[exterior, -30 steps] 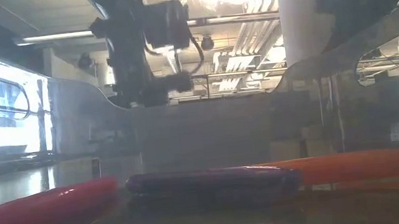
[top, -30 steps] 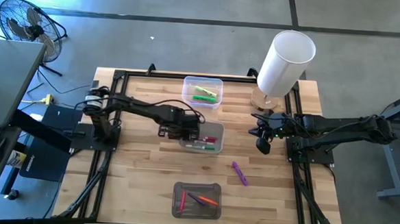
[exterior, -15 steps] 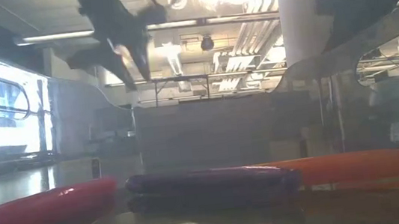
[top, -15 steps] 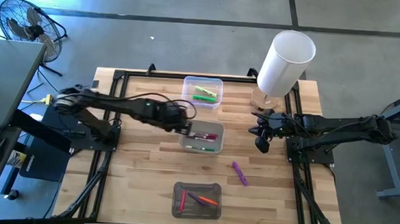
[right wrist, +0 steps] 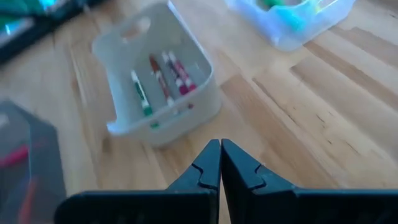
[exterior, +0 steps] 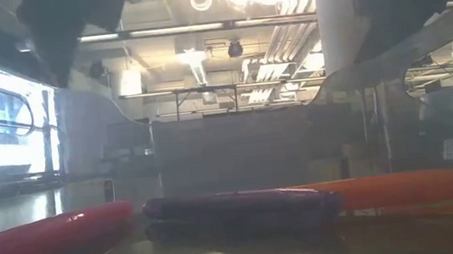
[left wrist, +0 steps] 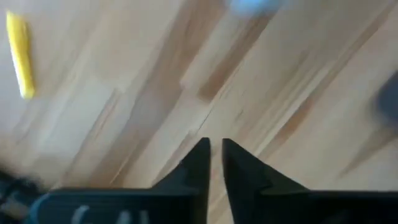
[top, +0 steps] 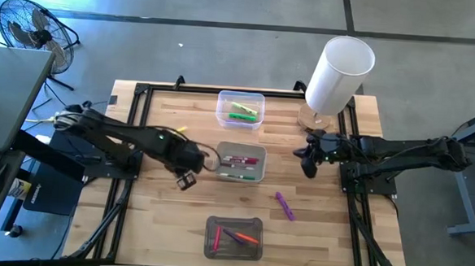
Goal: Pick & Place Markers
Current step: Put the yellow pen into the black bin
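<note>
My left gripper hangs over bare wood left of the middle bin; its fingers stand almost together with a narrow slit between them and hold nothing. My right gripper waits shut right of that bin. A loose purple marker lies flat on the table. A yellow marker lies on the wood beyond the left arm. Thin white-bodied markers lie in the middle bin. Green ones lie in the far bin. Red, purple and orange ones lie in the near bin.
A big white cylinder stands on a round base at the table's far right corner. A black frame runs along the table's left and right sides. Bare wood lies between the middle bin and the near bin.
My left gripper has moved from above the middle bin toward the table's left and near edges, and now hangs beside the bin over the wood. The bins and markers have stayed where they were.
</note>
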Robot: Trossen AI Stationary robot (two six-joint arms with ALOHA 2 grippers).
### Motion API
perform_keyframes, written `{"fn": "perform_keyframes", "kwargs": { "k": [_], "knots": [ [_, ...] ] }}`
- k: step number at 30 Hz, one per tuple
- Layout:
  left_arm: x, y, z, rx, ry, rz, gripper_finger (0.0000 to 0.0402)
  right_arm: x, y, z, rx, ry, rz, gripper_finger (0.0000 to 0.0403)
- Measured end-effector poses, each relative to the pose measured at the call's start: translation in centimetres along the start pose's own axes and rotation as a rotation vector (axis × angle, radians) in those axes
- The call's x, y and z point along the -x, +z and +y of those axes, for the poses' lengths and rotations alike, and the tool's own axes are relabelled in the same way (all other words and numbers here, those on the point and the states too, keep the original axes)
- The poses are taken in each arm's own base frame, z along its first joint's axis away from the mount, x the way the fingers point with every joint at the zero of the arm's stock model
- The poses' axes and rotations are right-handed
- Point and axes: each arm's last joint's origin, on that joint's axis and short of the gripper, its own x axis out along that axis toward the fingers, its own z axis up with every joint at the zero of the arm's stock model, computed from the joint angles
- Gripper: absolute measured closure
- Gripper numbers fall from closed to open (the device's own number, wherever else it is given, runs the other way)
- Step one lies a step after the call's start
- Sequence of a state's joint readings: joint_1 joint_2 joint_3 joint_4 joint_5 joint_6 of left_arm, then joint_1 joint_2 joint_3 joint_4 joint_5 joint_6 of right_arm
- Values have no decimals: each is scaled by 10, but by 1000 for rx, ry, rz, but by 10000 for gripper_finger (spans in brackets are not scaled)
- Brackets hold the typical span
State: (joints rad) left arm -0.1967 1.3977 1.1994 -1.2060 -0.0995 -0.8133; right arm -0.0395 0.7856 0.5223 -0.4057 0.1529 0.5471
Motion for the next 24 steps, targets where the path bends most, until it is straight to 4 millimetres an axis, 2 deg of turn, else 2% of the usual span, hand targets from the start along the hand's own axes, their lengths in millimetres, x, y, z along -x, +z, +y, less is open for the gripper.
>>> {"fn": "perform_keyframes", "kwargs": {
  "k": [3, 6, 9, 12, 16, 21, 24],
  "knots": [
    [-13, -2, -9, -91, 51, 36, 395, 0, 3, 2, -59, -8, -53, 402],
    [-17, -8, -16, -212, 78, -26, 394, 1, 5, 6, -76, -26, -115, 403],
    [-27, -12, -18, -267, 24, -84, 400, 2, 7, 10, -82, -31, -162, 403],
    [-29, -22, -4, -268, -32, -155, 400, 4, 6, 15, -124, -22, -192, 403],
    [-32, -40, 29, -222, -76, -260, 401, 4, 2, 22, -162, -25, -212, 403],
    [-25, -51, 77, 1, 3, -473, 401, -3, -6, 31, -173, -43, -194, 402],
    [-21, -50, 97, 102, 54, -515, 400, -10, -10, 34, -188, -57, -177, 402]
  ]
}}
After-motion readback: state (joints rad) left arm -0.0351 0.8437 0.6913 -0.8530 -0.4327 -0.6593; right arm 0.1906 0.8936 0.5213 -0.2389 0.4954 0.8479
